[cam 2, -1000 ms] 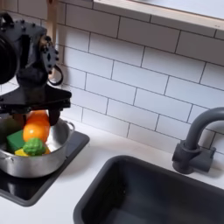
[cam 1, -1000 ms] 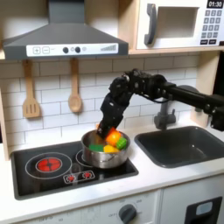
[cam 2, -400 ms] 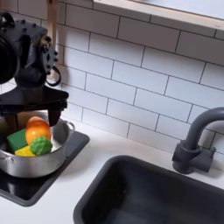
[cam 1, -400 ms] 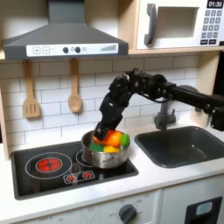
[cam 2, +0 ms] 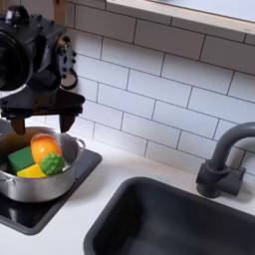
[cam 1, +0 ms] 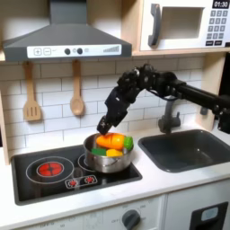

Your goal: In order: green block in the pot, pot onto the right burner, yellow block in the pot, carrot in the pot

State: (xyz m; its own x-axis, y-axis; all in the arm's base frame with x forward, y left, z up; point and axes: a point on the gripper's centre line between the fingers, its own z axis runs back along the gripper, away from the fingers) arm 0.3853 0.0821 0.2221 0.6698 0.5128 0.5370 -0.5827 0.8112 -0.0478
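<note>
silver pot on the burner at the second exterior view's left, holding green block, yellow block, carrot. gripper above it, jaws spread, empty. sink right.

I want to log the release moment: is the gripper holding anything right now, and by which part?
Nothing is held. The gripper hangs open above the pot, with the carrot lying inside, clear of the fingers.

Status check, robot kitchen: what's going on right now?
Gripper open above the pot. Carrot, green block, yellow block inside the pot. Sink holds nothing visible. No obstruction.
</note>
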